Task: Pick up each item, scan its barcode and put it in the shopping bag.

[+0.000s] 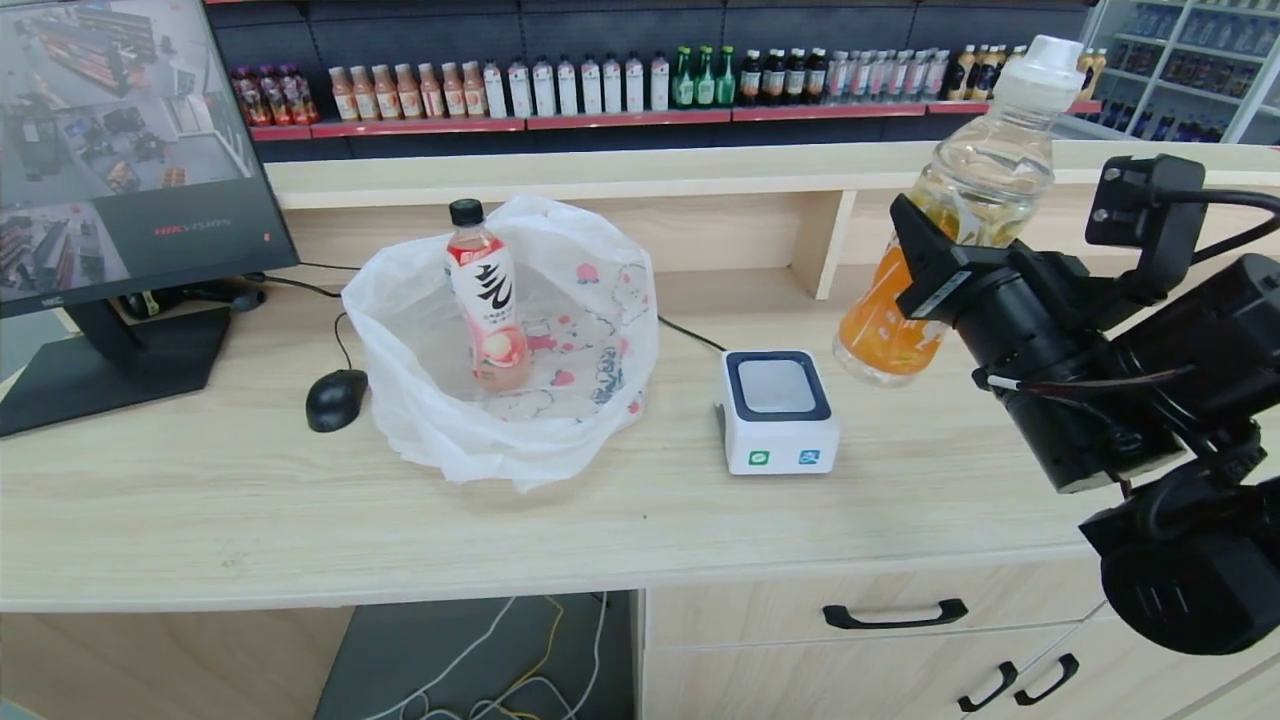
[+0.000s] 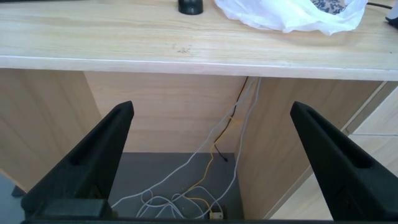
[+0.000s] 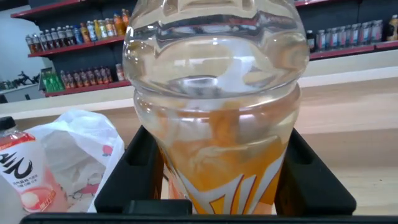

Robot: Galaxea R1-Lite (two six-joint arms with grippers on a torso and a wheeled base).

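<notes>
While the right end effector (image 1: 925, 268) was clamped around the orange drink bottle (image 1: 985, 170), it held that bottle tilted in the air just right of the scanner (image 1: 778, 408), probably so its label could be swung over it. Farther left, the shopping bag (image 1: 400, 275) stood open on the table (image 1: 250, 520), a pink bottle (image 1: 490, 300) upright inside, while the left end effector (image 2: 211, 115) hung spread wide and empty out past the table edge, seemingly parked clear.
</notes>
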